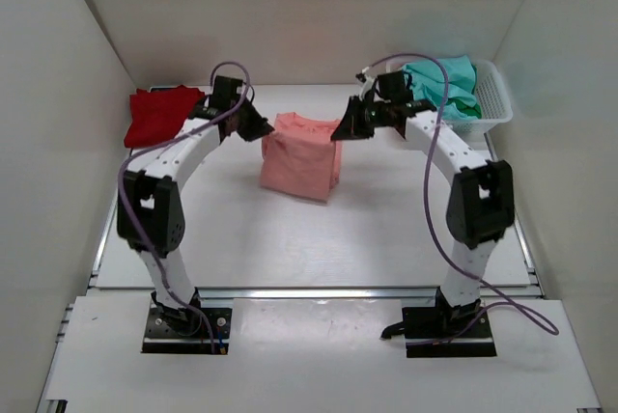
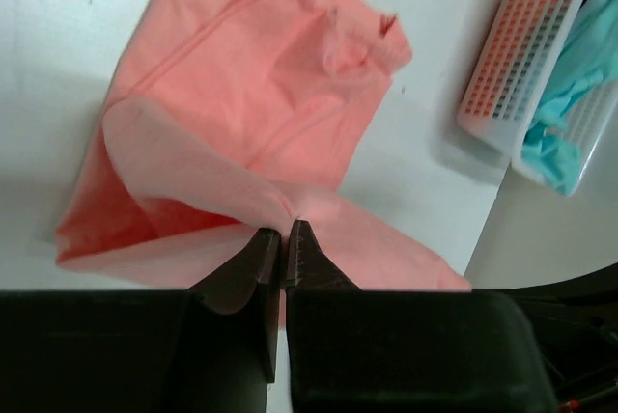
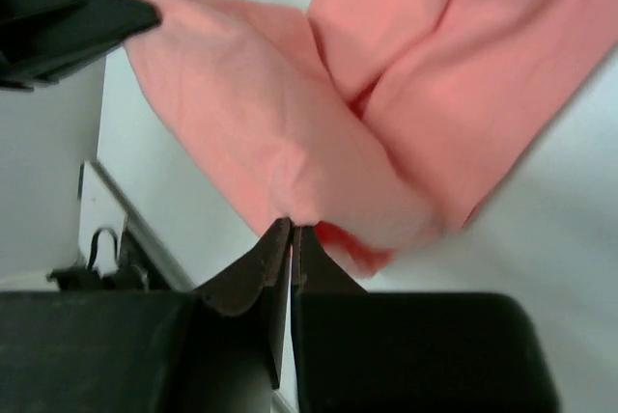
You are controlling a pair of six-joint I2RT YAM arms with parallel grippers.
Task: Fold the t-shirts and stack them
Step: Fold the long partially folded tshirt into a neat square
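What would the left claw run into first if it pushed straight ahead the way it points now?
The salmon-pink t-shirt itself: the left claw pinches its edge, and the shirt's body lies directly ahead. Depth beyond it is unclear.

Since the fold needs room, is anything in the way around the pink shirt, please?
Nothing visible is: the red shirt lies at the far left, the basket at the far right, both apart from the pink shirt.

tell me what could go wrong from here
The left fingers and right fingers each pinch only a small bit of the salmon-pink t-shirt, so it may slip out. The cloth is bunched, so the fold may land crooked. The right arm is near the basket and could snag the teal t-shirt.
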